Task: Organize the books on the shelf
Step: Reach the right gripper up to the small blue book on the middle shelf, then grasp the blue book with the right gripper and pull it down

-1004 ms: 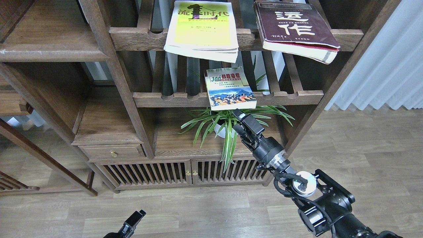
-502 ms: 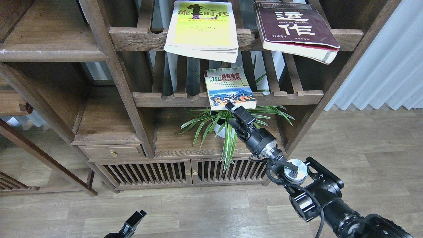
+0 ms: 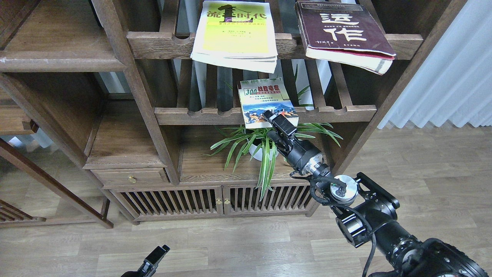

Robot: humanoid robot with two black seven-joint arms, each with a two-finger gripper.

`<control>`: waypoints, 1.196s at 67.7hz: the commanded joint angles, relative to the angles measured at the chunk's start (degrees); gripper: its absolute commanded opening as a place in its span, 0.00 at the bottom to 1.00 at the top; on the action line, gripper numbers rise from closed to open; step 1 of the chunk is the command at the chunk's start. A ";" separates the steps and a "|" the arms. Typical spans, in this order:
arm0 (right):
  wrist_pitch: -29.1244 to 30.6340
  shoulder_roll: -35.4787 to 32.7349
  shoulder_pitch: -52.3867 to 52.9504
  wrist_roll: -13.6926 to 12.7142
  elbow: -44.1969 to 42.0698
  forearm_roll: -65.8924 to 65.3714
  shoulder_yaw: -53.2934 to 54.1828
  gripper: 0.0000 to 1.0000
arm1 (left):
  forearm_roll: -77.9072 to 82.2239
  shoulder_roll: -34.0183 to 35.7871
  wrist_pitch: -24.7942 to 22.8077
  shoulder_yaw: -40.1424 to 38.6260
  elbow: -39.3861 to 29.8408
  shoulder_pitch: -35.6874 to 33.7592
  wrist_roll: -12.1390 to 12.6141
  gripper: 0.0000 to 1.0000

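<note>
The small "300" book (image 3: 268, 103) lies flat on the lower slatted rack (image 3: 338, 112), with its near end sticking out over the wavy front rail. A second ago my right hand (image 3: 277, 122) was farther back, in front of the spider plant (image 3: 261, 144). Now it has come forward, and its tip is right at the book's near edge, over the picture of the mountain and the crowd. I think this means I am about to grab this book first. I cannot tell if the fingers are spread or pinching yet, because they look dark and end-on.

The book is thin and soft, with a shiny paper cover and pale page edges.

Above the "300" book, on the upper rack (image 3: 161, 43), lies the big yellow-green book (image 3: 235, 32), floppy and hanging over the rail. To the right of it is the thick maroon book (image 3: 342, 32) with white letters, also poking out.

Far left of the "300" book and higher is the flat brown shelf (image 3: 57, 57) with pale scuffs on its round edge.

My left hand (image 3: 153, 259) sits low over the wood floor (image 3: 238, 242), well away, and I cannot tell its fingers apart.
</note>
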 commanded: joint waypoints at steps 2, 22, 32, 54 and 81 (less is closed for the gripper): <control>-0.12 0.00 0.73 0.05 -1.06 0.00 -0.13 0.80 | -0.09 0.00 0.00 0.00 0.00 0.00 0.00 0.99; -0.30 0.00 2.92 -0.13 -3.52 0.00 -0.39 0.72 | -0.09 0.00 0.00 0.00 0.09 0.00 0.00 0.99; -0.38 0.00 3.19 -0.39 -3.70 0.00 -0.48 0.65 | -0.09 0.00 0.00 0.00 0.09 0.00 0.00 0.99; 0.76 0.00 3.28 -0.48 -3.61 0.09 -0.13 0.39 | -0.09 0.00 0.00 0.00 0.18 0.09 0.00 0.99; 8.37 0.00 1.08 -2.76 -3.52 0.44 0.13 0.03 | -0.09 0.00 0.00 0.00 0.18 0.09 0.09 0.99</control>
